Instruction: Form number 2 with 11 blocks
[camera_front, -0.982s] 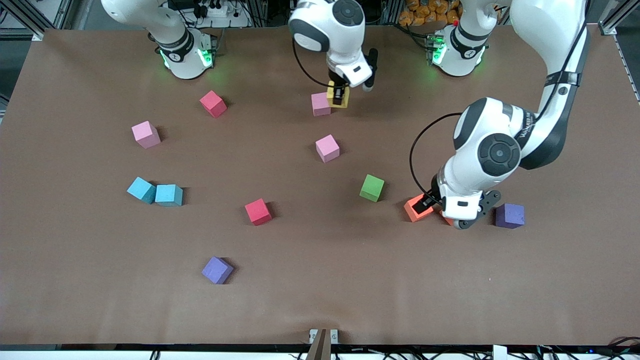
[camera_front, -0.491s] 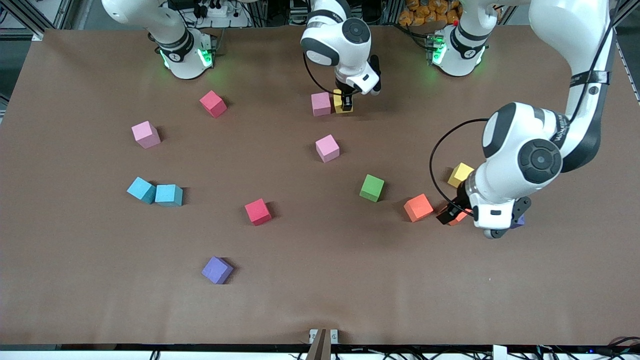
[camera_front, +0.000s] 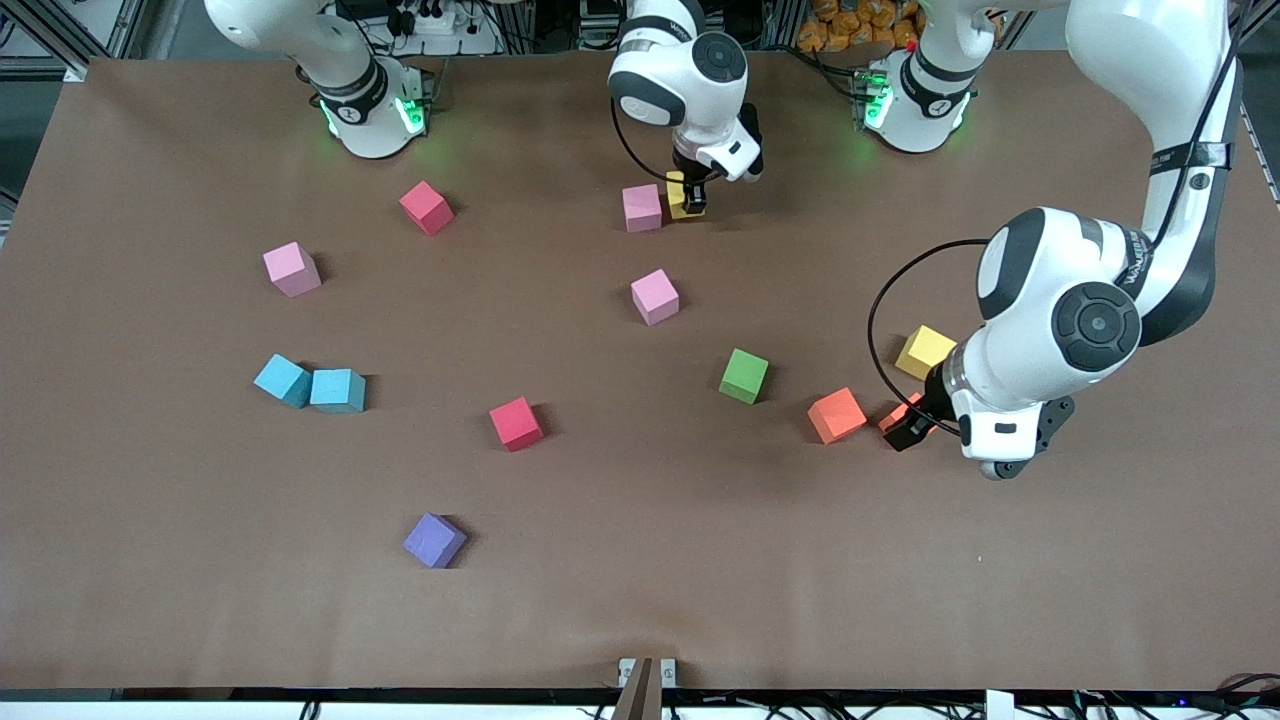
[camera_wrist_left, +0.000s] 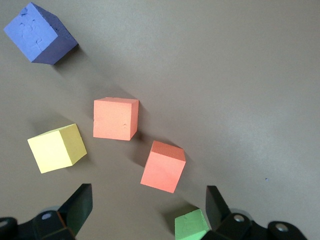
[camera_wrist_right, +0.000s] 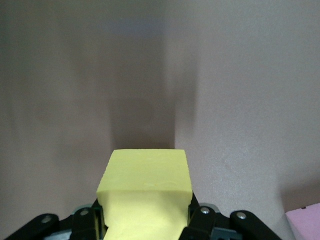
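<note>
Spanning the whole scene, the brown table (camera_front: 150, 600) carries scattered blocks; no number 2 is formed on it yet. The left arm (camera_front: 1150, 150) rises from its base and bends down to a wrist above that arm's end of the table; the left gripper (camera_wrist_left: 145, 212) hangs with jaws spread wide and empty, over the two orange blocks (camera_wrist_left: 116, 118) (camera_wrist_left: 163, 166), with a yellow block (camera_wrist_left: 56, 148), a purple block (camera_wrist_left: 40, 34) and a green block (camera_wrist_left: 191, 225) around them. The right arm (camera_front: 680, 80) reaches down near the row of bases; the right gripper (camera_front: 690, 195) pinches a second yellow block (camera_wrist_right: 145, 192) between its jaws, the cube filling the gap between the fingers and held in the air near a pink block (camera_front: 642, 208), a little above the tabletop; whether the two cubes touch I cannot tell. Nearer the front camera lies another pink block (camera_front: 655, 297). Toward the right arm's end lie a red block (camera_front: 426, 207), a third pink block (camera_front: 292, 269), two teal-blue blocks (camera_front: 282, 380) (camera_front: 338, 390) touching each other, a second red block (camera_front: 516, 423) and a second purple block (camera_front: 434, 540), nearest the camera.
</note>
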